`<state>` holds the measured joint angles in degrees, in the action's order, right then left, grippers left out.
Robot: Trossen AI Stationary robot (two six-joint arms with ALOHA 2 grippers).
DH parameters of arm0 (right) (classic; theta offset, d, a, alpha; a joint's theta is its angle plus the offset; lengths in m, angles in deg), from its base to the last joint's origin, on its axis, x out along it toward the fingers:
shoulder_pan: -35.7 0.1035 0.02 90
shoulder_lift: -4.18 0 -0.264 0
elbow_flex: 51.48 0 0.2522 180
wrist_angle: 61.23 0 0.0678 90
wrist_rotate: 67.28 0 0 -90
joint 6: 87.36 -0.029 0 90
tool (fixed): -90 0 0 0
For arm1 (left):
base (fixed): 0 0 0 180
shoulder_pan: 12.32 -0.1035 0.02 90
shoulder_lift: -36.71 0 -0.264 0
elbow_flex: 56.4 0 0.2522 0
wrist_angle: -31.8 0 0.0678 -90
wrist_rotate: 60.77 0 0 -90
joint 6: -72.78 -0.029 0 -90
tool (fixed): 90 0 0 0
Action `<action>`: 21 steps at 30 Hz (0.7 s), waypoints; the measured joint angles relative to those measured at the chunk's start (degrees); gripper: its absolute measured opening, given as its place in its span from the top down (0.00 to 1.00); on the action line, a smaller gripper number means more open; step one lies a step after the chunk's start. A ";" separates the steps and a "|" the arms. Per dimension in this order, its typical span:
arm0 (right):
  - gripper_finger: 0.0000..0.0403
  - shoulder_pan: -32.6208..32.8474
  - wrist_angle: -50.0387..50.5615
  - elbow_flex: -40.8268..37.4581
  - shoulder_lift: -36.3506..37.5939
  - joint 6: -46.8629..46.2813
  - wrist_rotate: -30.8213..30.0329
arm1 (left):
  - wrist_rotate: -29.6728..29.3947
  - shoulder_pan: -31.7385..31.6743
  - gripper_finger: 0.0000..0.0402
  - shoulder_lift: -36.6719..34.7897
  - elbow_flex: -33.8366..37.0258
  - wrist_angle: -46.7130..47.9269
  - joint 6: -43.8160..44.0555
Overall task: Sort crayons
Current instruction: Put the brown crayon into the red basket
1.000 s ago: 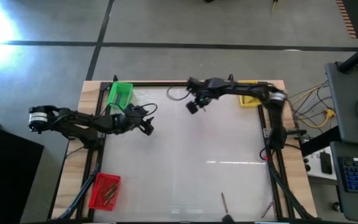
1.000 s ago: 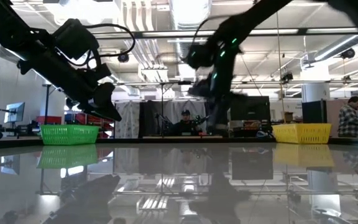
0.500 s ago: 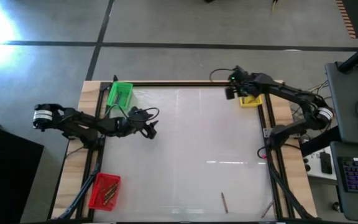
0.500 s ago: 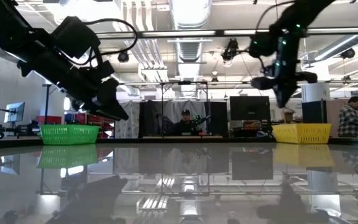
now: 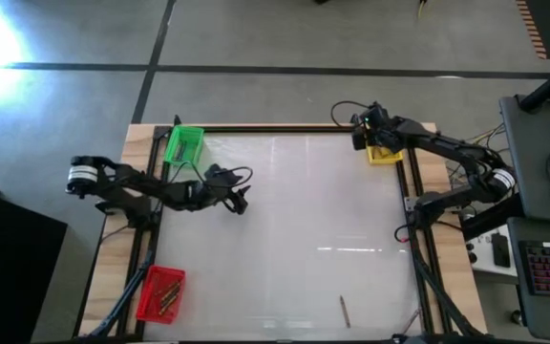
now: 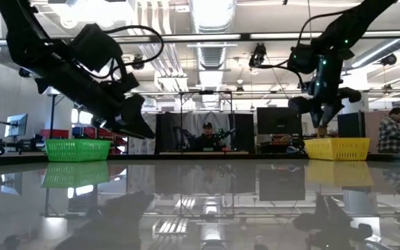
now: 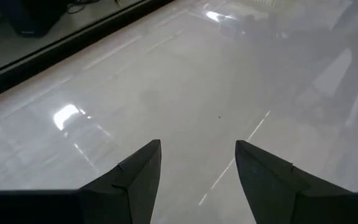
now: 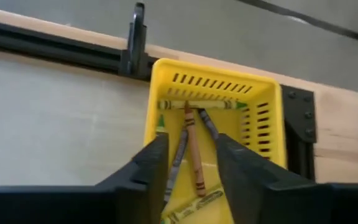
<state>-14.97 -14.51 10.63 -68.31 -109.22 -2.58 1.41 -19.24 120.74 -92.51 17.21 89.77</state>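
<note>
Two claws: both spread, neither pinching anything.
Right claw (image 8: 188,165): fingers parted, hanging just above the yellow bin (image 8: 260,118) at the far right corner of the surface (image 5: 285,220).
Under the right claw: crayons (image 8: 194,152) lie in the yellow bin, a brown one and two grey-blue ones running lengthwise between the fingers, yellow-green ones lying crosswise at the far wall and at the near end.
Left claw (image 7: 197,165): fingers wide apart, held above bare white surface, nothing between them.
Beside the left claw: green bin (image 5: 183,145) close by, at the far left corner.
Farther from the left claw: red bin (image 5: 161,292) at the near left corner, with several crayons inside.
Far from both claws: one brownish crayon (image 5: 343,308) lies loose on the surface near its front edge.
Beyond the surface: people in the room behind.
</note>
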 joint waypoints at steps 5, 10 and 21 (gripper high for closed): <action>0.59 0.15 0.65 0.12 0.41 2.11 0.91 | 3.71 0.38 0.53 3.78 -2.33 0.31 -1.50; 0.57 1.43 1.08 0.12 1.44 4.19 8.02 | 1.93 2.38 0.53 4.52 -4.07 0.09 -2.02; 0.59 22.50 7.59 -0.87 7.88 -0.81 16.77 | -2.87 9.82 0.53 -6.92 -3.02 -0.06 -5.85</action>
<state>7.52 -6.92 9.76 -60.43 -110.03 14.19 -1.46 -9.42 113.82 -95.53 17.15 83.92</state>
